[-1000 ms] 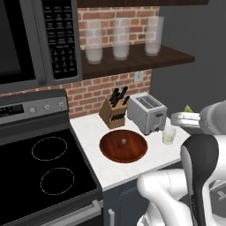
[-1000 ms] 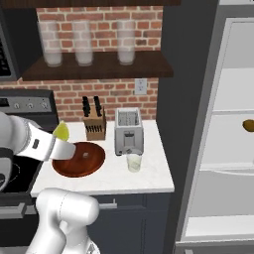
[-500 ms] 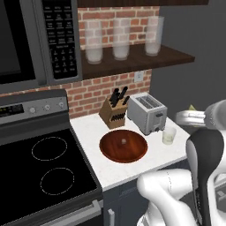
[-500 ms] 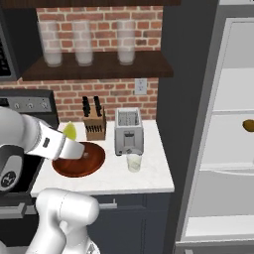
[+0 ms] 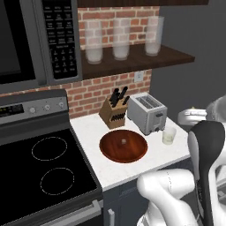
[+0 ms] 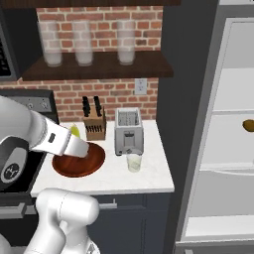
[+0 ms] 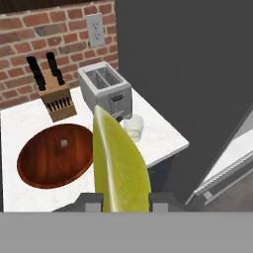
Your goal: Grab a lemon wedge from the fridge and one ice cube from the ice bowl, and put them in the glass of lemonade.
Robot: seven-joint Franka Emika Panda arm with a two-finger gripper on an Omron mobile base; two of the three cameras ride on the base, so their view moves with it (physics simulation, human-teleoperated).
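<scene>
While the fridge (image 6: 218, 124) stands open far off to one side of the pincer (image 7: 121, 201), the wooden ice bowl (image 7: 55, 155) sits on the white counter (image 7: 158, 136) ahead of it, lower and to the left, one small ice cube (image 7: 63, 143) inside. Beyond the pincer wait the toaster (image 7: 105, 89) and the small glass of lemonade (image 7: 133, 127). Its two fingers squeeze the yellow-green lemon wedge (image 7: 120, 165) between them.
</scene>
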